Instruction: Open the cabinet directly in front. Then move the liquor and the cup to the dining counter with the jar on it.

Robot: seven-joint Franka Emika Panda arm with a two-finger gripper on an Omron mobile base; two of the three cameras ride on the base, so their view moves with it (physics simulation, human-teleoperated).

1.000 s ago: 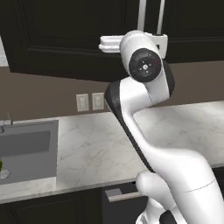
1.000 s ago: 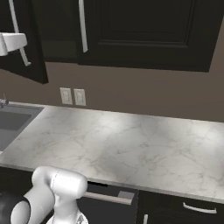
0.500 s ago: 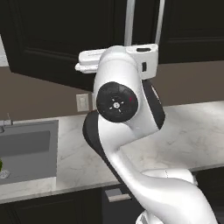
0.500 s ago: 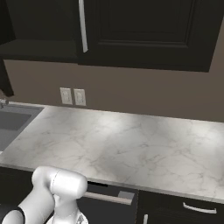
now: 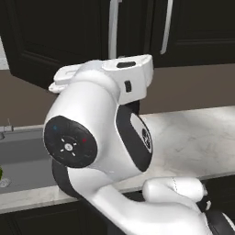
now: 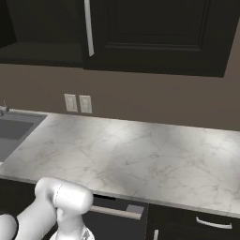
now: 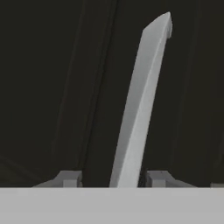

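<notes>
Two grey finger tips low in the hand view, one each side of the silver bar handle (image 7: pixel 140 100) of the cabinet (image 5: pixel 59 41). Fingers (image 7: pixel 69 178) stand open around the handle, with a clear gap on its left side, so they are not clamped, just bracketing it

Step in hand, my read: pulling the left door open. Left base view has that door (image 5: pixel 46 50) angled out from the cabinet face, its bottom edge slanting down, so partly open, not fully. Arm (image 5: pixel 101 137) blocks most of that view, hand up near the door's lower edge

How I'd run it:
- follow the hinge arc, not a straight pull, else the handle slips sideways out of the fingers
- keep the wrist turning with the door so the bar stays centred between the tips
- handle already runs tilted in the hand view, leaning toward its top right, so watch for twist load
- go slow near full swing, don't slam the hinge stop

Right door (image 6: pixel 154 33) reads shut in the right base view, its own handle (image 6: pixel 88 28) untouched. Marble counter (image 6: pixel 140 154) under the cabinet has the sink (image 6: pixel 14 131) at its left edge. Door panel is the dark surface behind the bar, close up. Cabinet interior too dark to make out
</notes>
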